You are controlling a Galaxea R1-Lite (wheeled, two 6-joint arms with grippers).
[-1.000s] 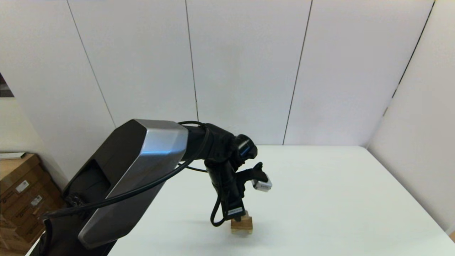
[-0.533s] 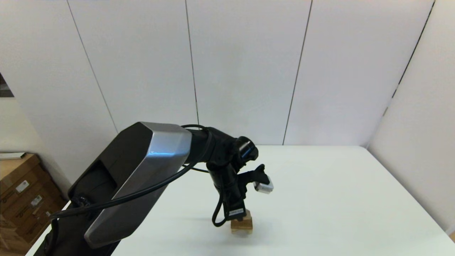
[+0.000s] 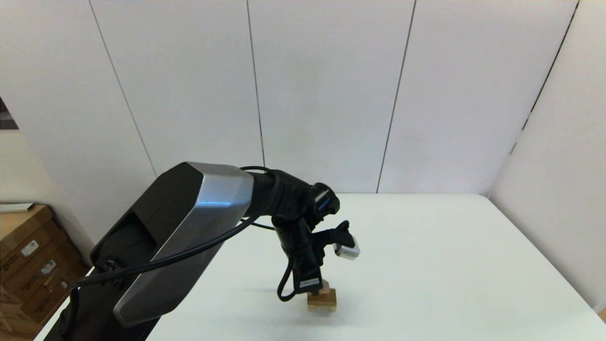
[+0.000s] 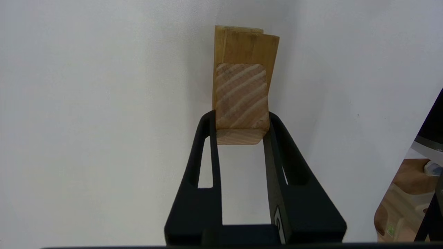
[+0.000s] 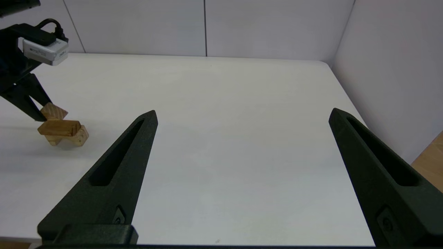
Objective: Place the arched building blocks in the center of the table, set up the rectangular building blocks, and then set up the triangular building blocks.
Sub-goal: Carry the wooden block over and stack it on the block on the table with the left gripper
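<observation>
The left gripper (image 4: 241, 129) has its fingers pinching the wedge (image 4: 241, 100) directly above the slab (image 4: 250, 46) at the worktop's (image 3: 450, 265) six o'clock; the right gripper (image 5: 242, 116), fingers spread, idles well apart

The white table (image 3: 450, 265) lies bare across its whole right half and far side, so a gripper could pass freely there. The only obstacles sit near the front middle: a small stack of wooden blocks (image 3: 322, 300), with the left gripper (image 4: 240, 128) clamped on the triangular block (image 4: 241, 103) directly above the stack. The left arm (image 3: 189, 237) slants in from the near left, blocking approach from that side. The right gripper (image 5: 242, 117) hangs spread wide over the near right, well apart from the stack.
</observation>
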